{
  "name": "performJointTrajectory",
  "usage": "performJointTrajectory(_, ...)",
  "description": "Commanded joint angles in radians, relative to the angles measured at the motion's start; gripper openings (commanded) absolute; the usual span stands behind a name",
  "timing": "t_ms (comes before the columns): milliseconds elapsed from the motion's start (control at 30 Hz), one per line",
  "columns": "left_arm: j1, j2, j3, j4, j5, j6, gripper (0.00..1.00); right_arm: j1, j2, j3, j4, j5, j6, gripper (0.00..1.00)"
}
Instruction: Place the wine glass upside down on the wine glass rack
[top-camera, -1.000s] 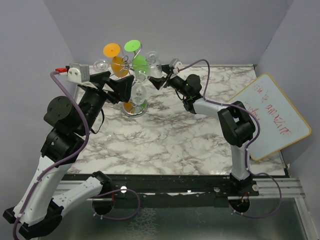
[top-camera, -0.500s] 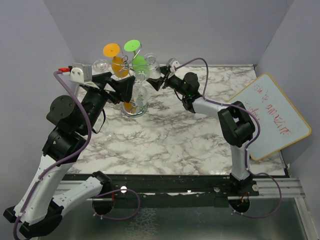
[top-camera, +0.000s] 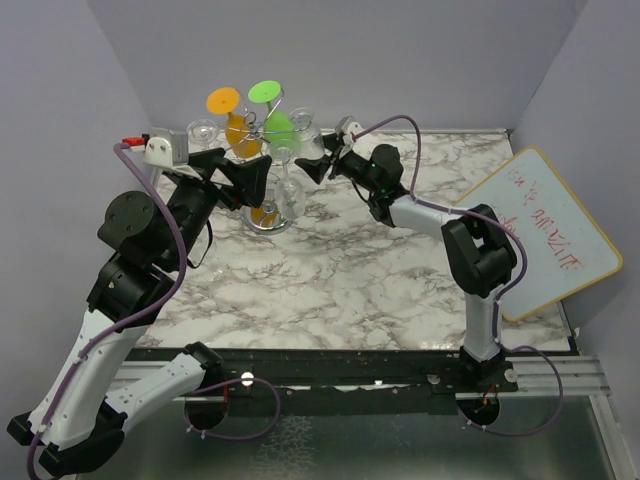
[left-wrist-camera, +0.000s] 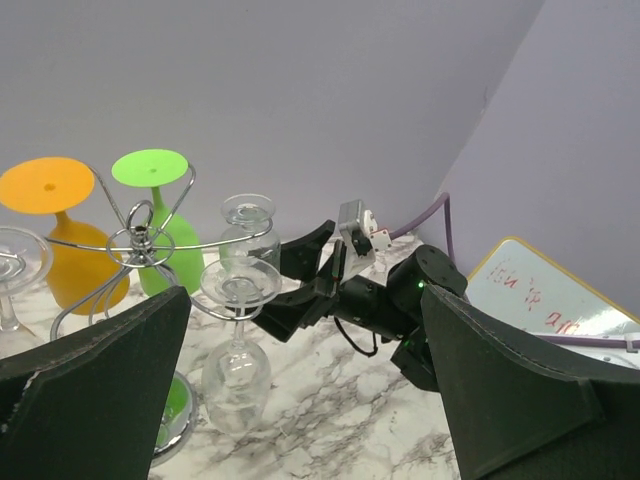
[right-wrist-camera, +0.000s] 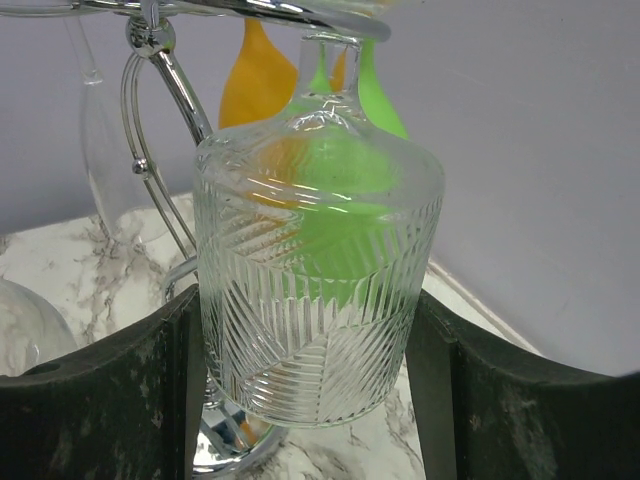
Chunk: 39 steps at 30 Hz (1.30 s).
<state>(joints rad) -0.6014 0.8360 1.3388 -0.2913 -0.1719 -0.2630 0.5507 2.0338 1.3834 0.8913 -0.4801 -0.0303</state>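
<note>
Right claw (top-camera: 316, 168) has crept in toward the wine glass rack (left-wrist-camera: 140, 238) over the last second, fingers spread wide and pressed on both sides of the bowl I carry. Left claw (top-camera: 262, 180) has barely moved, gaping and empty. Smaller: the clear ribbed wine glass (right-wrist-camera: 315, 280) hangs bowl-down, its stem (right-wrist-camera: 325, 60) now inside a wire arm. Nearly hung, I judge; letting go comes next.

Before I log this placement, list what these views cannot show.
Right wrist: the foot of the wine glass, cut off by the top edge.
Left wrist: the base of the wine glass rack, partly behind a finger of the left pincer.
Top external: the whiteboard writing, too small to read.
</note>
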Motion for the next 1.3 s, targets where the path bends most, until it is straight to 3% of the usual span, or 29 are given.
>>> performJointTrajectory(0,0.004,-0.012,0.017,-0.05,-0.025,0.029,0.99,-0.001,-0.069,-0.038,0.043,-0.023,0.001,0.68)
performJointTrajectory(233,0.004,-0.022,0.018,-0.089,-0.058,0.052,0.99,-0.001,-0.083,-0.06,0.04,-0.047,-0.005,0.84)
performJointTrajectory(600,0.004,-0.016,0.005,-0.102,-0.073,0.062,0.99,-0.001,-0.075,-0.028,-0.01,-0.052,-0.013,0.99)
performJointTrajectory(833,0.005,-0.012,0.004,-0.109,-0.089,0.078,0.99,0.0,-0.125,-0.085,0.019,-0.039,-0.016,1.0)
performJointTrajectory(1267,0.005,-0.036,-0.056,-0.217,-0.157,0.051,0.99,-0.001,-0.358,-0.375,0.115,0.083,-0.039,1.0)
